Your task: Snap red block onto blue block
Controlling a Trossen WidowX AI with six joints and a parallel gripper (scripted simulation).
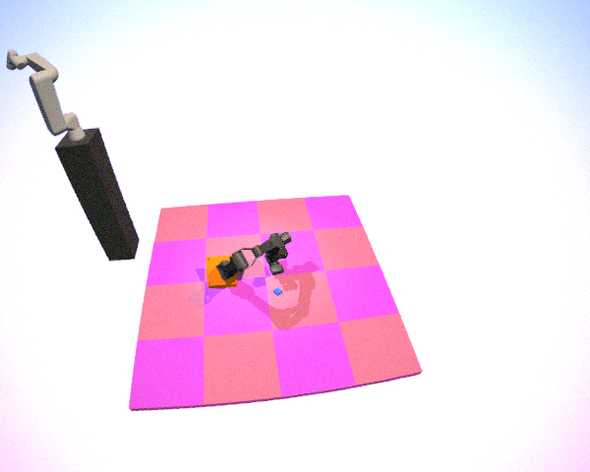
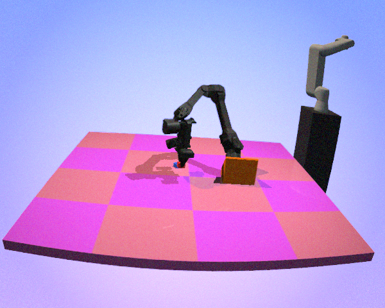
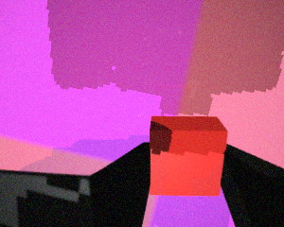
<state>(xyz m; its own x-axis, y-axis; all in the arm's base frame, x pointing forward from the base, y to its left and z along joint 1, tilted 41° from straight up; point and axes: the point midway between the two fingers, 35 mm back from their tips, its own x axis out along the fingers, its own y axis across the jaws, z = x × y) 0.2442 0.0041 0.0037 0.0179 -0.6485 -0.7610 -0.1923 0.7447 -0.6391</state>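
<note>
pink-and-magenta checkered square tabletop [image 1: 242,360] [image 2: 149,228] | directly on it: small blue block [image 1: 277,291] [image 2: 175,164], on a pink square; orange box-like panel [image 1: 211,279] [image 2: 240,171], upright beside the black jointed arm's base [image 2: 233,153]

Open lane toward the blue block
You have the orange box [image 1: 212,279] [image 2: 240,171] beside the arm's base [image 1: 280,242] [image 2: 233,152], well apart from the blue block [image 1: 277,291] [image 2: 175,164]

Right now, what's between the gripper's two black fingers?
The red block! The wrist view shows it snug between them, so the gripper is holding it.
</note>
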